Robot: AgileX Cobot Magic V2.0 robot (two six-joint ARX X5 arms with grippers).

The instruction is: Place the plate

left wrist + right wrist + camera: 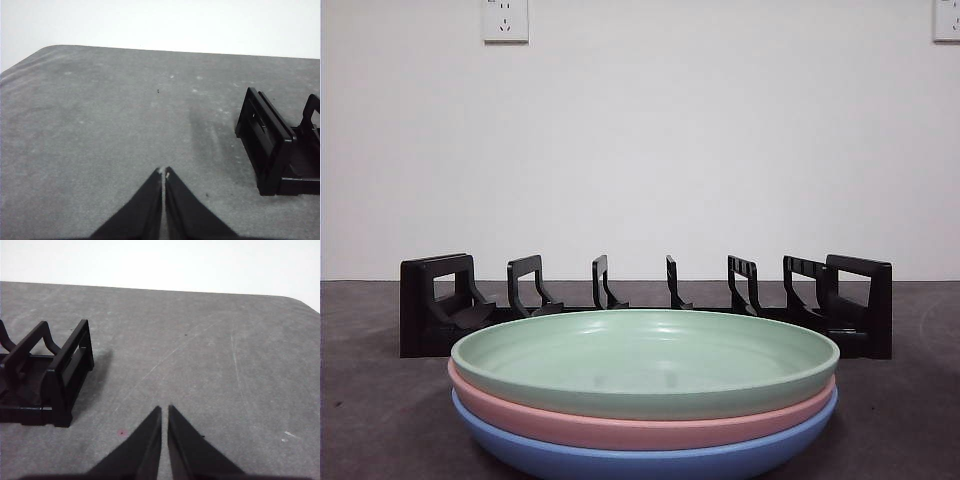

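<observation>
Three plates are stacked at the front of the table: a pale green plate (645,360) on top, a pink plate (640,425) under it and a blue plate (650,460) at the bottom. Behind them stands a black slotted plate rack (645,300) with nothing in its slots. One end of the rack (280,145) shows in the left wrist view, the other end of the rack (45,380) in the right wrist view. My left gripper (163,172) is shut and empty above bare table. Over bare table on the other side, my right gripper (165,410) is shut and holds nothing.
The grey table (380,400) runs back to a white wall with sockets (505,18) high up. The table's rounded corner (45,50) lies beyond the left gripper.
</observation>
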